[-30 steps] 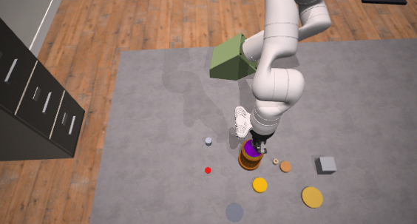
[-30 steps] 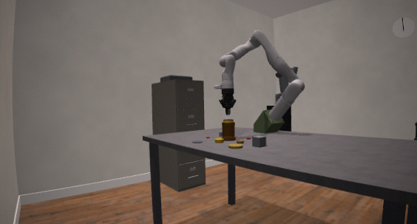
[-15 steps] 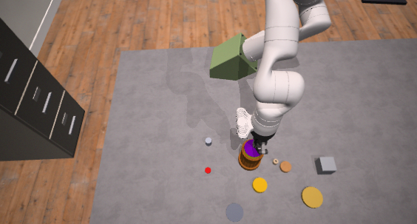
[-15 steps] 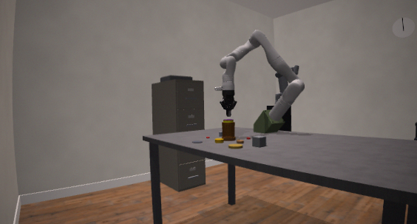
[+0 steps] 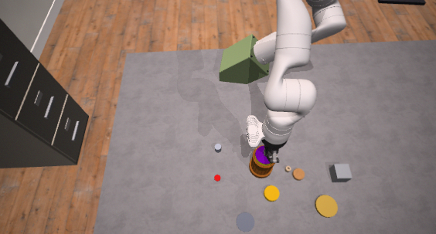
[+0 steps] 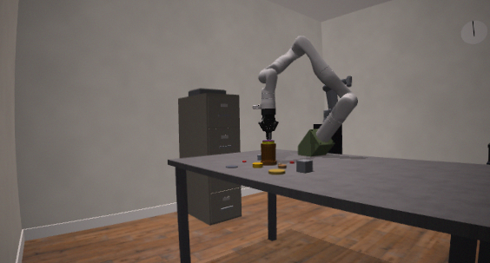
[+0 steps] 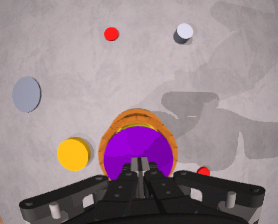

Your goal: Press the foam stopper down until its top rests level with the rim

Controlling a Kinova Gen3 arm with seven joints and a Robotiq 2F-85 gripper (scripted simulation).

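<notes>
An orange-brown jar [image 5: 261,167] stands upright on the grey table, also in the side view [image 6: 268,154] and the wrist view [image 7: 138,144]. A purple foam stopper [image 5: 263,155] fills its mouth; in the side view the stopper [image 6: 268,141] shows as a thin purple band just above the rim. My gripper [image 5: 274,157] is shut and empty, pointing straight down right over the stopper. In the side view its fingertips [image 6: 268,136] are at or just above the stopper's top; I cannot tell whether they touch. The wrist view shows the closed fingers [image 7: 139,165] over the purple disc [image 7: 138,152].
Flat discs lie around the jar: yellow [image 5: 271,193], larger yellow [image 5: 326,205], grey [image 5: 245,221], tan [image 5: 298,174], a small red dot [image 5: 217,178], a small grey puck [image 5: 218,147]. A grey cube [image 5: 342,171] sits to the right. The green arm base [image 5: 243,62] is behind.
</notes>
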